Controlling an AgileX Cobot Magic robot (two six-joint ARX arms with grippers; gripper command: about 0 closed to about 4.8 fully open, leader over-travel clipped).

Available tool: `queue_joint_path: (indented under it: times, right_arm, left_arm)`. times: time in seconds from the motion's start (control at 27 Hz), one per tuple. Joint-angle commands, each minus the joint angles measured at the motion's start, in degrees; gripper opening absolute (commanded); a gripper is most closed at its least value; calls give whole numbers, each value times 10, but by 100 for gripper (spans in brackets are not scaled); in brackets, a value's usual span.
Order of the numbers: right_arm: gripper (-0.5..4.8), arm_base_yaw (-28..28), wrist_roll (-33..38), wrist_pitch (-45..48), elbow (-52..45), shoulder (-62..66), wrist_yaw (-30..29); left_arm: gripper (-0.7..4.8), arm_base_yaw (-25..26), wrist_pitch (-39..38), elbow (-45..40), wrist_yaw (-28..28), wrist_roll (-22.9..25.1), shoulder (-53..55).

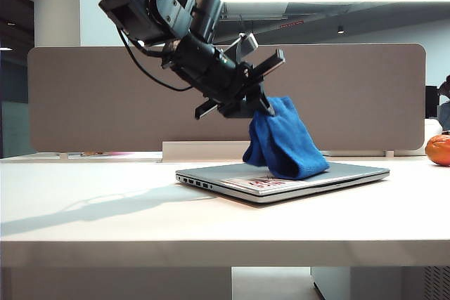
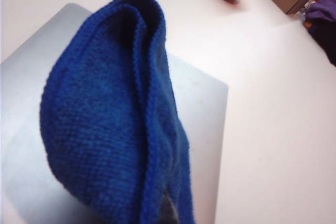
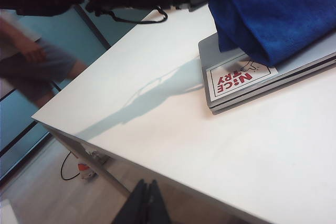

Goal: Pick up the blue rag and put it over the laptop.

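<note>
While the left gripper (image 1: 261, 105) pinches the blue rag (image 1: 285, 140) onto the laptop (image 1: 355, 170), the right gripper (image 3: 145, 203) sits closed.

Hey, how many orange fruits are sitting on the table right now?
1. The orange fruit sits at the table's far right edge, beyond the laptop. More may lie outside the views.

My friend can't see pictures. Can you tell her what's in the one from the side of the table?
The left gripper, jaws shut, holds the blue rag hanging down so its bottom touches the closed silver laptop on a white table. An orange fruit sits at the right edge.
</note>
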Motion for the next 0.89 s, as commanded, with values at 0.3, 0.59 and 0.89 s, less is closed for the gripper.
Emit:
queue_joint_path:
  times: [0.3, 0.59, 0.89]
  right_arm:
    - [0, 0, 0, 8, -2, -1, 0]
    - [0, 0, 0, 8, -2, -1, 0]
    - [0, 0, 0, 8, -2, -1, 0]
  left_arm:
    - [225, 9, -86, 4, -71, 31, 5]
    - [328, 10, -85, 4, -131, 125, 4]
    - [479, 17, -86, 4, -184, 134, 0]
